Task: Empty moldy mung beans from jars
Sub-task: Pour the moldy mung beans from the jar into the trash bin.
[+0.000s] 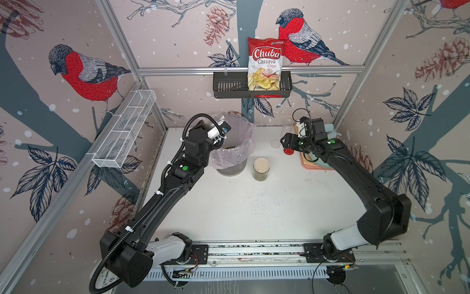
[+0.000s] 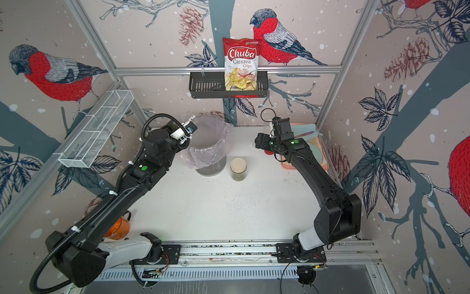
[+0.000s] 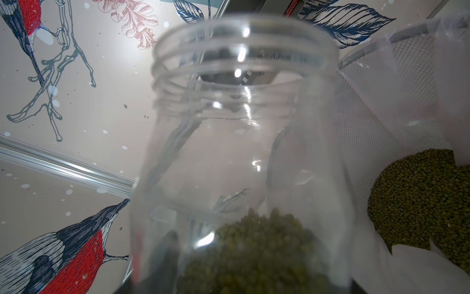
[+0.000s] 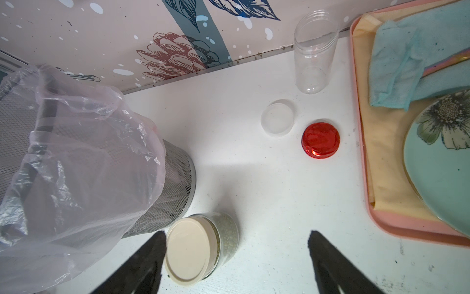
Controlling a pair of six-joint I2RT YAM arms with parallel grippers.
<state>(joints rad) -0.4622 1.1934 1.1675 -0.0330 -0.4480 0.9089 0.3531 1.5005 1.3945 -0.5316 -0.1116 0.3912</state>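
From where I stand, the left gripper [image 1: 204,125] is clamped on a small clear lidless plastic jar [image 3: 241,127]. It holds the jar in the air at the far left rim of the grey mesh bin with a clear plastic liner [image 1: 232,169]. The jar's long axis runs from the gripper toward the back wall with the mouth raised. The dark olive-green mung beans [image 3: 254,241] inside sit heaped at the base end, by the fingers.

The bin's opening lies beside and below the jar, toward the robot's right, and a pile of beans [image 3: 417,203] lies in its liner. I judge the pour turns on swinging the mouth that way and tipping it down.

The right gripper [image 4: 237,235], jaws apart and empty, hangs well apart from the held jar, near a shiny red round lid [image 4: 321,140] on the table. A beige-lidded clear jar [image 1: 261,169] of beans stands just beside the bin, nearer that arm.
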